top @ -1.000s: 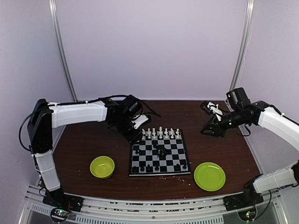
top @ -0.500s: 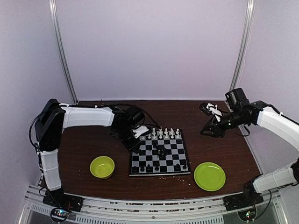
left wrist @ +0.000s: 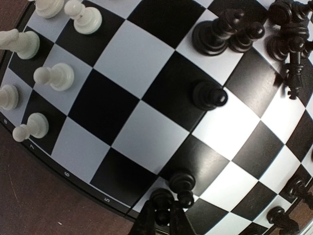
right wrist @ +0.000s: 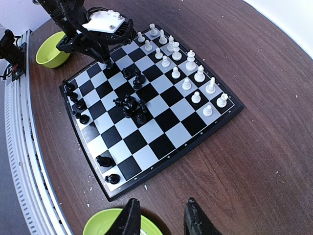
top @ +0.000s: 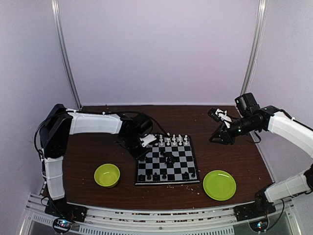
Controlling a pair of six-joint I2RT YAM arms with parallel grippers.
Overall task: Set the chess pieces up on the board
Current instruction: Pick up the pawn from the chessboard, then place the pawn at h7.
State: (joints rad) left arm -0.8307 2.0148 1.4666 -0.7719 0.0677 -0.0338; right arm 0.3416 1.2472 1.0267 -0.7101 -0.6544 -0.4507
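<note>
The board (top: pixel 182 165) lies in the middle of the table. White chess pieces (top: pixel 170 139) line its far side. Black ones stand along the near side (top: pixel 164 176), and several lie heaped at the centre (right wrist: pixel 129 105). My left gripper (left wrist: pixel 164 221) is low over the board's left edge. It is shut on a black chess piece (left wrist: pixel 161 198), and another black piece (left wrist: pixel 182 182) stands right beside it. My right gripper (right wrist: pixel 162 220) hangs open and holds nothing, above the bare table to the right of the board.
A green bowl (top: pixel 107 175) stands left of the board near the front. A flat green plate (top: pixel 219 184) lies to the board's front right, under my right fingers (right wrist: pixel 129 219). White crumbs dot the dark wooden table (top: pixel 88 152).
My left gripper slid right and down to the board's left edge and closed on a black piece. The right arm has barely moved.
</note>
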